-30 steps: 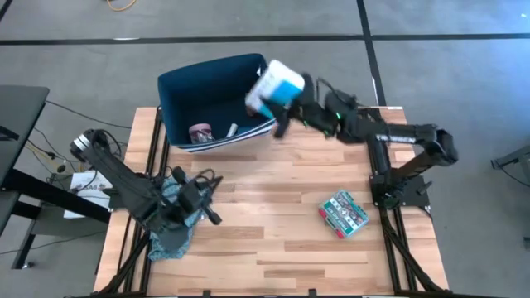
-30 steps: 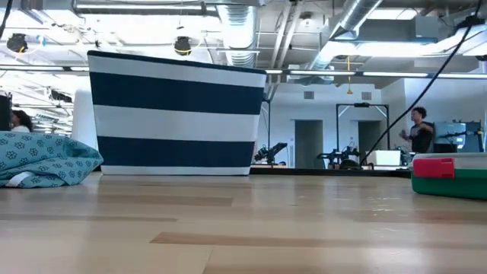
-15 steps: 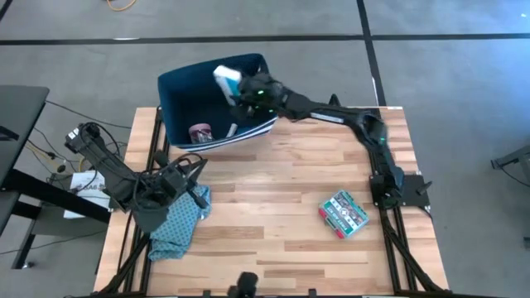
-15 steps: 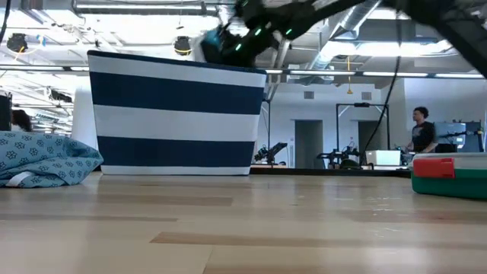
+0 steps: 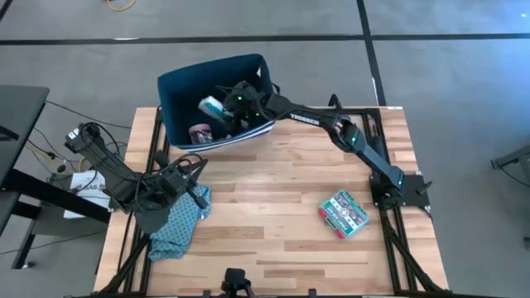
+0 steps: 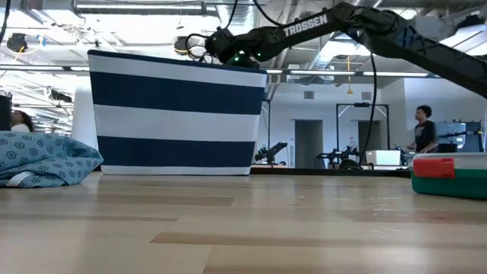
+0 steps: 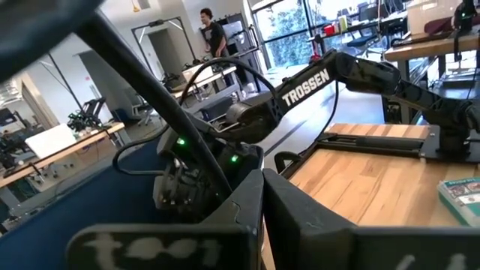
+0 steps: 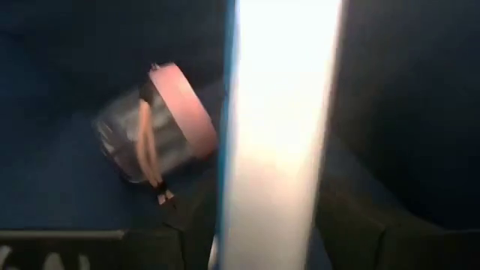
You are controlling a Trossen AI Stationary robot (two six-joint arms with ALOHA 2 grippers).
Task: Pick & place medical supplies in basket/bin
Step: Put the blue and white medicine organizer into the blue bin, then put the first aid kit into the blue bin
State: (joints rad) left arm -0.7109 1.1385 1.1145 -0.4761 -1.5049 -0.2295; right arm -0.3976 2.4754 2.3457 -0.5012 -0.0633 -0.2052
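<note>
The navy striped bin [image 5: 175, 91] stands at the table's far edge, seen also in the low view [image 6: 175, 114]. My right gripper [image 5: 228, 106] reaches down into it. The light blue pill organiser [image 5: 210, 106] shows as a pale blurred slab [image 8: 277, 112] between the open fingers. A clear jar with a pink lid [image 5: 200, 132] and a white stick [image 5: 233, 128] lie on the bin's floor. The teal-red-white flat box [image 5: 344, 213] lies flat at the table's right. My left gripper [image 5: 199, 170] hovers shut and empty at the left, above the teal cloth [image 5: 175, 225]. My right gripper has the organiser [image 8: 279, 172] standing between its two fingers, which slant down from the table's right. The slab is blurred, and I cannot tell whether the fingers [image 8: 196, 225] touch it.
The bin's front wall hides its inside in the low view, where only my right arm [image 6: 304, 30] crosses above the rim. Bare wood lies between the cloth and the flat box [image 6: 449, 175]. A person stands in the room beyond the table.
My right gripper has carried the pill organiser from above the bin's right rim toward the table's left and down into the bin, tipping its fingers downward. My left gripper has drawn back toward the left edge and risen a little off the cloth.
</note>
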